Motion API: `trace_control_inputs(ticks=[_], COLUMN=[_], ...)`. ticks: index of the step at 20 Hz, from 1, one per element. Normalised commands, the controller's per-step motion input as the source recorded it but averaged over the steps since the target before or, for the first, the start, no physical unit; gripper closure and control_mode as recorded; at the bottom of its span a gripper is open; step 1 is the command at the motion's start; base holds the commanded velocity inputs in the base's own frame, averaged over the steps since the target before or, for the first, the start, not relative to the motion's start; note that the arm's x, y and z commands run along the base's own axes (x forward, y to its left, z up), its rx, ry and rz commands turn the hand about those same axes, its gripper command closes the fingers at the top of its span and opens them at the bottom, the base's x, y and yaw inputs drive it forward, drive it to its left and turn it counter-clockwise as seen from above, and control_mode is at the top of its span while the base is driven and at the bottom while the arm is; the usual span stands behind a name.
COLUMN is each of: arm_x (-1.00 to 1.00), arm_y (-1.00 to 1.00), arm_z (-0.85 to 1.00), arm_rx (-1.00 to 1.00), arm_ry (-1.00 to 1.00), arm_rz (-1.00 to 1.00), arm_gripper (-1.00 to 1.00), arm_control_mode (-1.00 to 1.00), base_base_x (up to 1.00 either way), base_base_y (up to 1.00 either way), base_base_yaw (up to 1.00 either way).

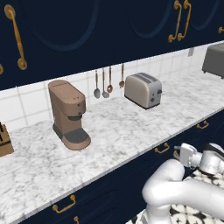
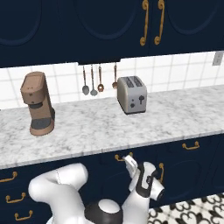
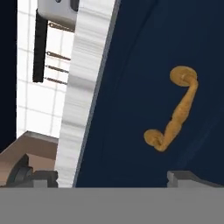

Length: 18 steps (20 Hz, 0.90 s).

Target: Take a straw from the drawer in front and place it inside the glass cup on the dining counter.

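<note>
Marbled white-grey stone makes the long desk point(image 1: 131, 127) that runs across both base views, under navy wall cabinets with long brass handles. At the far left edge of the left base view stands a wooden knife block point(image 1: 5, 140). Next to the right is a brown coffee machine point(image 1: 68, 113), then four small utensils point(image 1: 103, 83) that hang on the white tiled wall, then a silver toaster point(image 1: 143, 89).

Below the desk edge are navy fronts. The drawer point(image 1: 175, 146) with its small brass bow handle point(image 1: 162, 148) is closed, so the straw cannot be seen. In the right base view the white arm bends low and the tool point(image 2: 129, 161) is just in front of this handle, not touching it. In the hand view the handle point(image 3: 173, 109) is beyond the two dark tips point(image 3: 186, 177), off toward the right one; the jaws stand wide apart and hold nothing.
</note>
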Motion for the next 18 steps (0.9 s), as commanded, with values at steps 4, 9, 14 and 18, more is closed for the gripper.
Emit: trace_control_inputs(ticks=[4, 9, 14, 18], arm_x=[0.37, 0.46, 0.38, 0.35], arm_y=[0.0, 0.0, 0.0, 0.0], arm_z=[-0.29, -0.32, -0.44, -0.31], arm_rx=[0.05, 0.0, 0.0, 0.0], arm_ry=[-0.03, 0.07, 0.09, 0.01], arm_rz=[0.0, 0.0, 0.0, -0.01], arm_gripper=[-1.0, -1.0, -1.0, -1.0], arm_control_mode=[-1.0, -1.0, -1.0, -1.0], base_base_x=[0.0, 0.0, 0.0, 0.0], base_base_y=[0.0, 0.0, 0.0, 0.0], base_base_yaw=[0.0, 0.0, 0.0, 0.0])
